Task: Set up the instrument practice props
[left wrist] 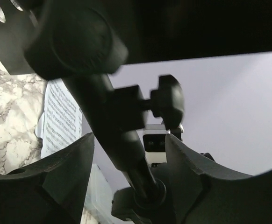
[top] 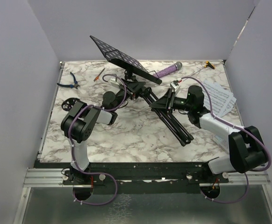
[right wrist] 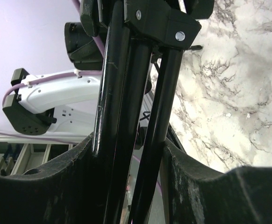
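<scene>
Careful: right hand (right wrist: 128, 142) clamps the tripod music stand (top: 122, 58) legs, left hand (left wrist: 130, 140) hold unclear, leaning stand could slip onto the worktop (top: 126, 135).

Smooth marble-patterned counter (top: 126, 135), matt black metal music stand (top: 119, 56) with glossy tube legs, white paper sheet-music pages (top: 222, 99), purple glitter-finish microphone (top: 166, 71) at the far edge

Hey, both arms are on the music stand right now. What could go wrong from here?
1. The stand's legs are folded together inside the right gripper. If stood upright with them still folded, it would likely topple.
2. The left gripper shows a gap beside the pole, so the stand may slip or twist.
3. The desk hangs close to the microphone, and a swing could knock it.
</scene>
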Available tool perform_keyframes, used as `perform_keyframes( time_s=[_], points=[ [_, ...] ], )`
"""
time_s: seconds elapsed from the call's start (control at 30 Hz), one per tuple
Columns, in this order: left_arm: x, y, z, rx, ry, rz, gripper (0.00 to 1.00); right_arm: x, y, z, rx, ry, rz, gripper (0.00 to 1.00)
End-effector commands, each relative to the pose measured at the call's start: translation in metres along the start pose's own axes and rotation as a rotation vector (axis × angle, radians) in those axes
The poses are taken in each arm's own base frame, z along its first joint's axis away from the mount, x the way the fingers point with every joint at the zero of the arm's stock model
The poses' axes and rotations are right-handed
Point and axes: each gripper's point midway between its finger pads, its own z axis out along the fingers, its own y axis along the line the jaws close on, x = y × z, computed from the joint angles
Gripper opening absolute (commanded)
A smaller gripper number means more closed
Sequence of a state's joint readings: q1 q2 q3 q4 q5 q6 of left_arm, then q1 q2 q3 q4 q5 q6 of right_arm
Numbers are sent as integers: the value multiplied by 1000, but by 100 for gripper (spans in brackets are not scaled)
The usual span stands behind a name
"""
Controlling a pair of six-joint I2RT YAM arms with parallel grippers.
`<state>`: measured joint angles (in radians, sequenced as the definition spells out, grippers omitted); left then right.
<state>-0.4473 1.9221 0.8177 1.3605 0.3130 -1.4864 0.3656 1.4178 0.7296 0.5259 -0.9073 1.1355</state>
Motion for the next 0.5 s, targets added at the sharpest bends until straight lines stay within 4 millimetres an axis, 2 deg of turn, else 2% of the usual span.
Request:
perform_keyframes(
  time_s=[0.0, 0.17, 0.3, 0.37, 0.47],
  points=[
    [-4, -12, 8, 60, -14, 23, 59, -4, 103, -20, -313, -46, -515, 1],
    [-6, -21, 11, 91, -14, 51, 28, -2, 97, -20, -276, -30, -533, 0],
    [-6, -41, 11, 136, -9, 118, 0, -5, 83, -18, -195, -32, -563, 1],
    [-5, -54, 10, 164, -6, 162, 0, -9, 75, -17, -143, -35, -582, 1],
    [-4, -75, 9, 202, 1, 236, 0, -14, 67, -17, -79, -28, -623, 10]
  ],
)
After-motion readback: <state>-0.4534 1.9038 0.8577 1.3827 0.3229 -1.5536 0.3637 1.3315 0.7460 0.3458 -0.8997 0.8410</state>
